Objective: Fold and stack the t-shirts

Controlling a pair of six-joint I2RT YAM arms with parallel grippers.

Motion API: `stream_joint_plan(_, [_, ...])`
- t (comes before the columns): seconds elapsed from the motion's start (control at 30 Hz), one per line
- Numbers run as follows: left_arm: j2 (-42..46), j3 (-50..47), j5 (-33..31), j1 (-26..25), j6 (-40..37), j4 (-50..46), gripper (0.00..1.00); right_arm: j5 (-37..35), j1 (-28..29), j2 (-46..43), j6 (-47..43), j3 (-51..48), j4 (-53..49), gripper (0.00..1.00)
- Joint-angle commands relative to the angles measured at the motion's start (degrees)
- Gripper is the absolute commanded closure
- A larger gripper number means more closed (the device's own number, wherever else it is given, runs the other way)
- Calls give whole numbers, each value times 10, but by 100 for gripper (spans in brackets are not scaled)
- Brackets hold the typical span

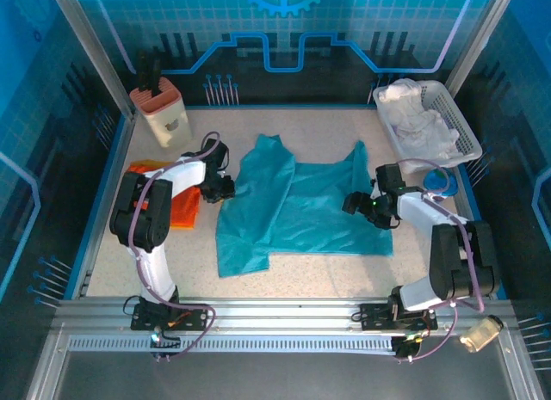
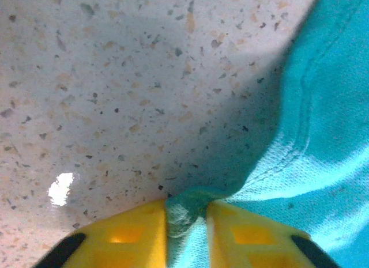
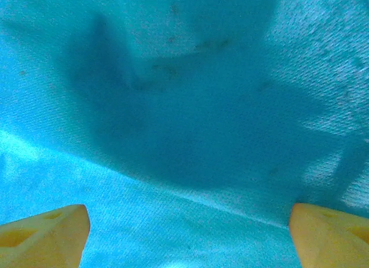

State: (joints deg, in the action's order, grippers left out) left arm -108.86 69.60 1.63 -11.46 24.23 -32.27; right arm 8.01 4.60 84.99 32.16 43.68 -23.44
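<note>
Our left gripper point(image 2: 185, 216) pinches a thin bunch at the left edge of the teal t-shirt point(image 1: 293, 211) spread mid-table, while our right gripper point(image 3: 187, 222) hangs open over its right side; we judge that pinch could slip on lifting.

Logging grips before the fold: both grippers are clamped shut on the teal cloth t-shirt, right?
Only the left gripper is clamped on the teal cloth t-shirt; the right gripper stands open over it, fingers wide apart, as the right wrist view shows.

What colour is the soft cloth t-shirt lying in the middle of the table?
Plain teal; the cloth t-shirt shows best in the top external view.
</note>
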Motion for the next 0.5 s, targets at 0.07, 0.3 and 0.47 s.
stream_joint_plan(0.07, [14,-3,-25,3,-14,-16,93,-3,0,24,36,-18,17,10])
stream_joint_plan(0.3, [64,-30,-58,25,-11,-53,100,-36,-36,24,64,-23,-10,15])
stream_joint_plan(0.47, [166,-109,-52,54,22,-71,100,-90,-61,-17,91,-31,-55,14])
